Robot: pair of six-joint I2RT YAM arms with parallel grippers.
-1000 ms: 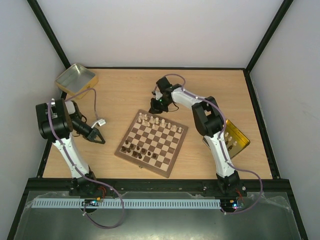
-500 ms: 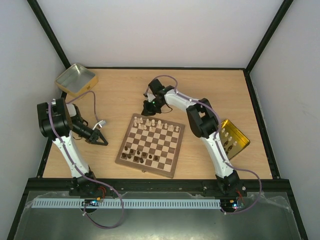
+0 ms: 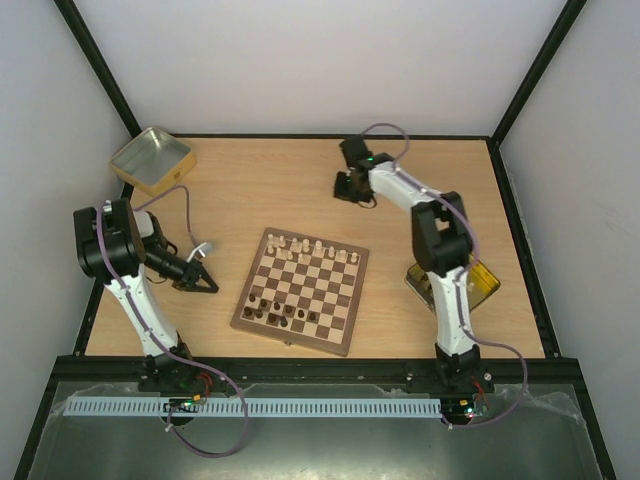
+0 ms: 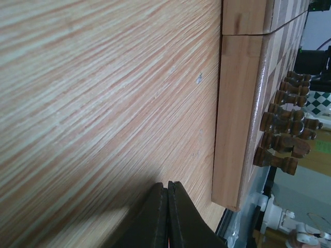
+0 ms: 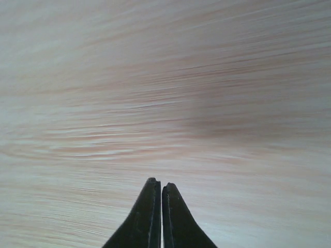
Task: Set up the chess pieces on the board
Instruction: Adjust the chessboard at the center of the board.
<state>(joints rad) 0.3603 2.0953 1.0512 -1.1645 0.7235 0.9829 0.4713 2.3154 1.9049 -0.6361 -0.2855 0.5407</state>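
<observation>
- The board (image 3: 302, 290) lay near the middle of the table (image 3: 250, 190), turned slightly askew to the table's edges.
- The pale chess pieces (image 3: 312, 245) stood in two rows along the board's far edge.
- The dark chess pieces (image 3: 283, 312) stood in a looser group on the rows nearest the arms. From above they were too small to tell one kind of figure from another.
- The left gripper (image 3: 210, 286) sat low over the table just left of the board, near its left edge. Its fingers were clenched together on nothing.
- In the left wrist view the left gripper's pressed-together tips (image 4: 167, 188) sat over bare wood. The board's plain side wall (image 4: 235, 119) ran just beside them, and the dark chess pieces (image 4: 284, 129) stood on top of the board.
- The right gripper (image 3: 350, 188) was over open table beyond the board's far edge, well apart from the board. Its fingers were also clamped together, empty.
- The right wrist view showed the closed tips (image 5: 156, 187) over blurred wood grain.
- A gold tin (image 3: 150, 158) sat at the far left corner of the table.
- A second gold tin (image 3: 482, 285) lay to the right of the board, largely hidden behind the right arm. Its contents could not be made out.
</observation>
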